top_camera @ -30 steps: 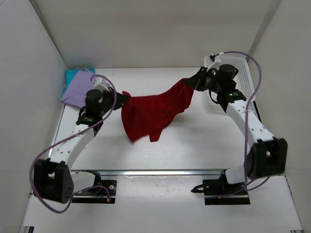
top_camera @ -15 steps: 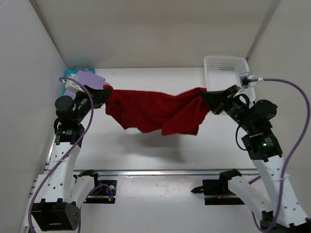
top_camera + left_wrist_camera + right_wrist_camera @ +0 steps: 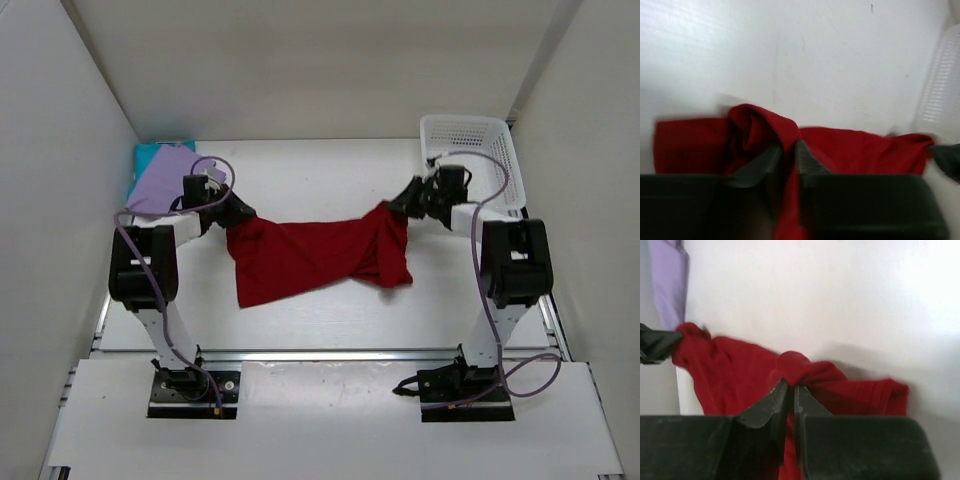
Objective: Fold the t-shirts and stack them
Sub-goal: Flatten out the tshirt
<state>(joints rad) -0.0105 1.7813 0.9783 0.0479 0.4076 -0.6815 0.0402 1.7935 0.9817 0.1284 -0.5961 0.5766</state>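
Observation:
The red t-shirt (image 3: 310, 255) lies stretched across the table's middle, wrinkled, with a fold at its right end. My left gripper (image 3: 243, 213) holds its left corner low over the table. In the left wrist view that gripper (image 3: 789, 147) has its jaws close together with red cloth (image 3: 855, 150) pinched between them. My right gripper (image 3: 397, 203) is shut on the bunched right corner, and the right wrist view shows the gripper (image 3: 791, 385) biting the red cloth (image 3: 725, 375). A lavender t-shirt (image 3: 160, 185) lies on a teal t-shirt (image 3: 150, 155) at the back left.
A white lattice basket (image 3: 465, 120) stands at the back right corner, just behind the right gripper. White walls close in the table on the left, back and right. The lavender cloth (image 3: 667, 280) lies close behind the left gripper.
Both arms have come down and forward from a raised, taut stretch. The red t-shirt, which hung in the air between them, now rests on the table.

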